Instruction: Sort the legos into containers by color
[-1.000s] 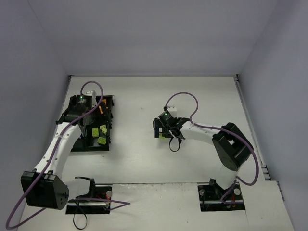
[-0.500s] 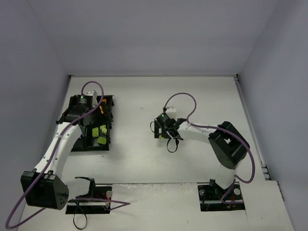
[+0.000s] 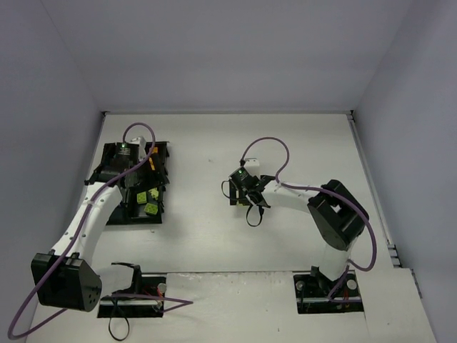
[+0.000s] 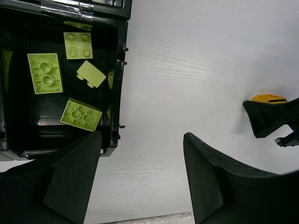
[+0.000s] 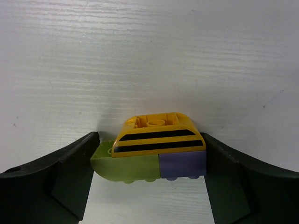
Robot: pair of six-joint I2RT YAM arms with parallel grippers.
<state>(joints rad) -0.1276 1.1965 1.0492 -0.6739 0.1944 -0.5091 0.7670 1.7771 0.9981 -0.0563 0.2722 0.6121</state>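
We see a small stack of bricks point(image 5: 156, 156) on the white, faintly grained bench point(image 5: 149, 56). On top is an orange cap point(image 5: 159, 133) with a rounded back, one stud and two black stripes. It sits over a lime brick point(image 5: 126, 165) and a purple brick point(image 5: 183, 163) set side by side. All three are smooth, glossy moulded plastic.

The right end effector point(image 5: 150, 144) has its matte black fingers pressed against the two ends of the stack, pinching it. One finger meets the lime end and the other the purple end.

Well apart, on the left of the bench, lies the black tray point(image 4: 119, 70), made of shiny thin-walled plastic. One compartment holds four loose lime pieces: a long two-stud brick point(image 4: 45, 73), a square four-stud brick point(image 4: 78, 45), a tilted one point(image 4: 91, 74) and another two-stud brick point(image 4: 81, 115).

The left end effector point(image 4: 141, 136) hangs spread with nothing between its fingers. One finger is over the tray's corner and the other over bare bench.

From above, the left arm point(image 3: 93, 211) covers much of the tray, so we cannot read the other compartments. A purple cable point(image 3: 268, 141) loops over the right arm.
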